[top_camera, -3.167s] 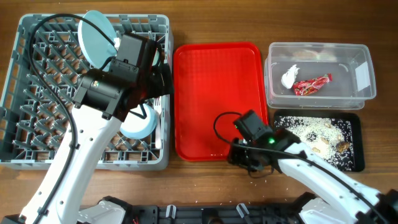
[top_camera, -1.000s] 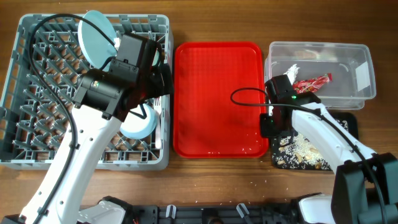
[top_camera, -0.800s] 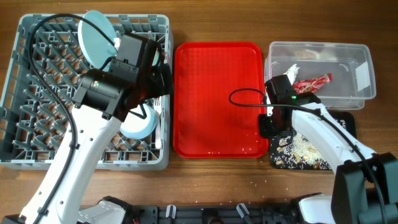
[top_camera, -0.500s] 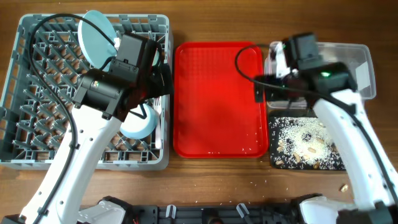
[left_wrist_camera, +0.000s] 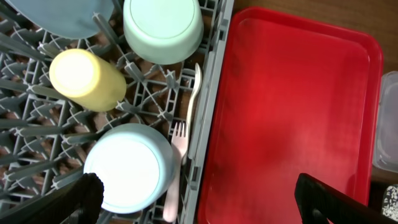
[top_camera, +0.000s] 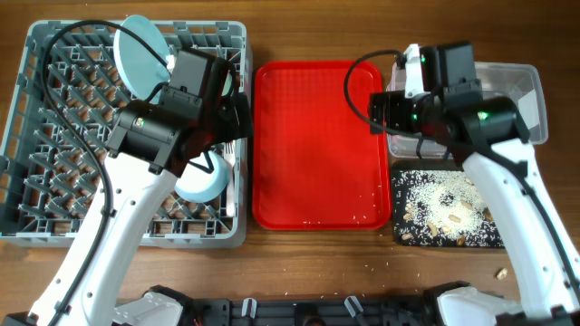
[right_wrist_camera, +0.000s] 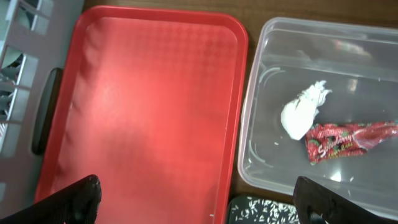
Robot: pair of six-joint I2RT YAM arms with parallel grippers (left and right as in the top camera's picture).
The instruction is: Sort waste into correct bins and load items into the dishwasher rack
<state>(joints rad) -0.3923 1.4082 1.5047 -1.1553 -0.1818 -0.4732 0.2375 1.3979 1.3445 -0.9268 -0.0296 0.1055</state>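
The grey dishwasher rack [top_camera: 36,136] holds the light-blue plate [top_camera: 140,54] upright. In the left wrist view it also holds a mint bowl [left_wrist_camera: 163,28], the yellow cup [left_wrist_camera: 87,79], a second bowl [left_wrist_camera: 130,168], the white fork [left_wrist_camera: 177,162] and the spoon [left_wrist_camera: 194,93]. My left gripper [left_wrist_camera: 202,199] hangs open over the rack's right wall, holding nothing. The clear tub [right_wrist_camera: 261,149] contains the white tissue [right_wrist_camera: 303,112] and the red wrapper [right_wrist_camera: 348,140]. The black tray [top_camera: 449,208] carries rice scraps. My right gripper [right_wrist_camera: 199,202] is open and empty above the gap between the red tray and the tub.
The flat red serving tray [top_camera: 317,145] lies between rack and bins, with a few grains [top_camera: 344,220] along its near edge. Loose scraps [top_camera: 501,271] lie on the wooden table in front of the black tray. The right arm hides the tub's left part from overhead.
My right arm has lifted from the black tray's left end and swung back over the tub's left side, and its jaws have opened. The left arm has not moved.
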